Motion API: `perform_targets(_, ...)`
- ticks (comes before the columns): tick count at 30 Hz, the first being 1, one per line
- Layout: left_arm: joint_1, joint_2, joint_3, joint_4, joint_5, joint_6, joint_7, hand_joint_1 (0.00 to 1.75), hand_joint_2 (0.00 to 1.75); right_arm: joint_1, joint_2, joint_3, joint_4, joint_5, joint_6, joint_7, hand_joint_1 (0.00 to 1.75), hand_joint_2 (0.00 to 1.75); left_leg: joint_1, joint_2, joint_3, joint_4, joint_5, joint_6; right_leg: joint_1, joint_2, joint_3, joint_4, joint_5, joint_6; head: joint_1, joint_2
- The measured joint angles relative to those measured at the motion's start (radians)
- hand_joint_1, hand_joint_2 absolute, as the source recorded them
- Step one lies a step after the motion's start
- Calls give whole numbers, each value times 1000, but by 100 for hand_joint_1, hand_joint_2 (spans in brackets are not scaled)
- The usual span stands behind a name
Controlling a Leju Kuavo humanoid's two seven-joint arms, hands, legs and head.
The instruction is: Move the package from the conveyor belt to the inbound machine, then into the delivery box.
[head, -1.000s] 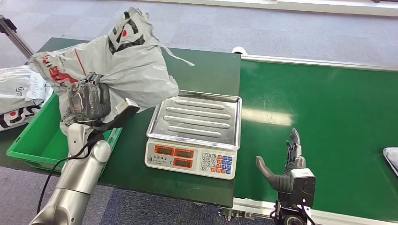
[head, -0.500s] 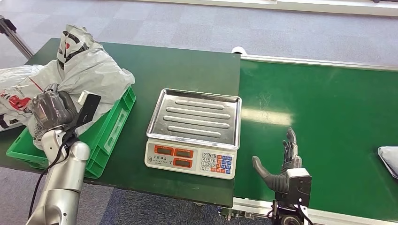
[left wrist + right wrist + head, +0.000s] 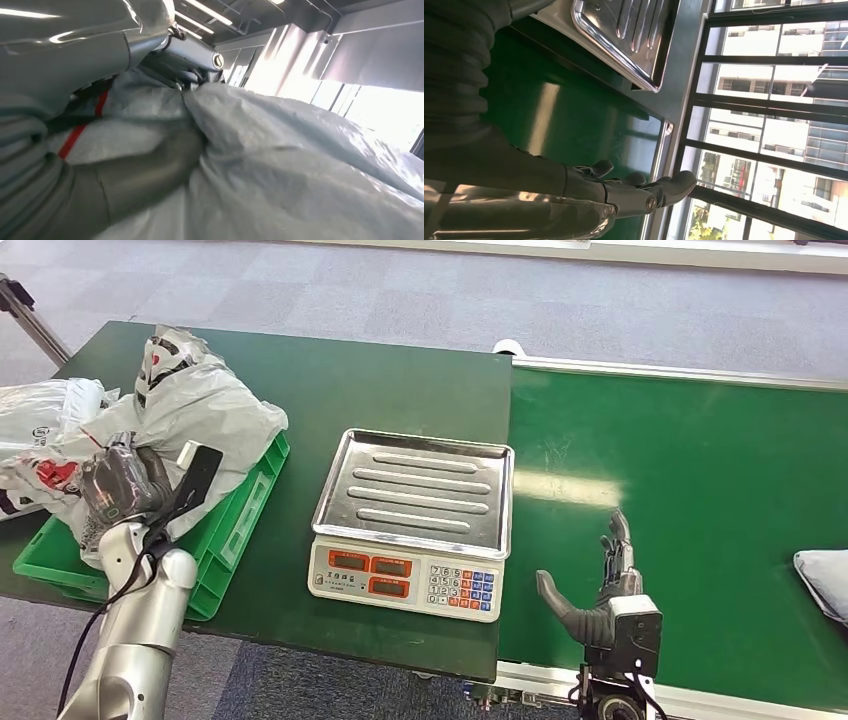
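A: Starting at the left, what is the left arm doing?
B: It rises from the near table (image 3: 400, 380) edge with the forearm upright. The left hand (image 3: 118, 483) is at the green delivery box (image 3: 235, 515), fingers against the grey package (image 3: 195, 405). In the left wrist view the thumb (image 3: 145, 172) presses into the crumpled plastic (image 3: 300, 165), but that hand is letting go of the package.
A: And where does the package sit?
B: Over the far part of the delivery box, bulging above its rim. Whether its weight rests on the box floor, I cannot tell. Beside it, further left, lie other grey bags (image 3: 45, 420).
A: The middle?
B: The scale (image 3: 412, 523) stands on the table, its steel tray bare, its keypad facing the robot. The right wrist view catches the tray's corner (image 3: 624, 35).
A: The right side?
B: The right hand (image 3: 603, 592) is raised over the near edge of the conveyor belt (image 3: 700, 470), fingers straight and pointing away, thumb splayed toward the scale, holding nothing. In the right wrist view its fingers (image 3: 639, 192) are stretched out above the belt. Another grey parcel (image 3: 825, 580) lies at the belt's far right edge.
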State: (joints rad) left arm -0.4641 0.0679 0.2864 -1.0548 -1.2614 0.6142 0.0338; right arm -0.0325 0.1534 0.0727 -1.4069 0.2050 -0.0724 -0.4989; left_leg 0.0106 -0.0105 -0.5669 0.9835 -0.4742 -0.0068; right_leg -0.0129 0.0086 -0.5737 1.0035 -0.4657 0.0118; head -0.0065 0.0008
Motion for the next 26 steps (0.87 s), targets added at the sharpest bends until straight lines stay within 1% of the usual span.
perform_targets(5, 0, 0, -17, 7, -29, 24, 12, 0, 175, -4, 4, 1, 0, 2, 0, 2, 0, 175, 0, 0, 0, 0, 0, 0, 0, 0, 0, 0, 0, 0, 0, 0)
perform_targets(7, 1, -1, -19, -3, -52, 35, 0, 0, 175, -4, 5, 2, 0, 2, 0, 3, 0, 175, 0, 0, 0, 0, 0, 0, 0, 0, 0, 0, 0, 0, 0, 0)
perform_targets(8, 4, -3, -16, -17, -67, 37, -19, 0, 175, -4, 5, 3, 1, 2, -1, 3, 0, 175, 0, 0, 0, 0, 0, 0, 0, 0, 0, 0, 0, 0, 0, 0)
perform_targets(10, 8, -15, 2, -64, -97, 38, -90, 0, 175, -6, 5, 6, 3, 0, -2, 3, 0, 175, 0, 0, 0, 0, 0, 0, 0, 0, 0, 0, 0, 0, 0, 0)
perform_targets(12, 10, -37, 36, -125, -109, 38, -187, 0, 175, -10, 5, 9, 6, -4, -3, 3, 0, 175, 0, 0, 0, 0, 0, 0, 0, 0, 0, 0, 0, 0, 0, 0)
perform_targets(14, 9, -73, 84, -196, -86, 38, -326, 0, 175, -12, 5, 12, 8, -8, -5, 3, 0, 175, 0, 0, 0, 0, 0, 0, 0, 0, 0, 0, 0, 0, 0, 0)
perform_targets(17, 0, -156, 196, -311, 24, 38, -610, 0, 44, -14, 5, 15, 13, -13, -5, -1, 0, 175, 0, 0, 0, 0, 0, 0, 0, 0, 0, 0, 0, 0, 0, 0)
perform_targets(18, -3, -183, 233, -345, 67, 38, -672, 0, 0, -15, 5, 16, 15, -14, -6, -4, 0, 175, 0, 0, 0, 0, 0, 0, 0, 0, 0, 0, 0, 0, 0, 0)
perform_targets(19, -5, -205, 261, -379, 108, 38, -707, 0, 0, -15, 5, 17, 18, -15, -6, -7, 0, 175, 0, 0, 0, 0, 0, 0, 0, 0, 0, 0, 0, 0, 0, 0)
perform_targets(21, -5, -237, 290, -438, 174, 38, -724, 0, 0, -16, 5, 17, 22, -16, -8, -11, 0, 175, 0, 0, 0, 0, 0, 0, 0, 0, 0, 0, 0, 0, 0, 0)
perform_targets(23, -3, -257, 300, -489, 231, 38, -728, 0, 0, -19, 5, 19, 28, -17, -8, -14, 0, 175, 0, -1, 0, 0, 0, 0, 0, -1, 1, 0, 0, 0, 0, 0)
perform_targets(26, 2, -274, 299, -546, 311, 38, -731, 0, 0, -23, 5, 22, 34, -20, -10, -18, 0, 175, 0, 0, 0, 0, 0, 0, 0, -1, 1, 0, 0, 0, 0, 0)
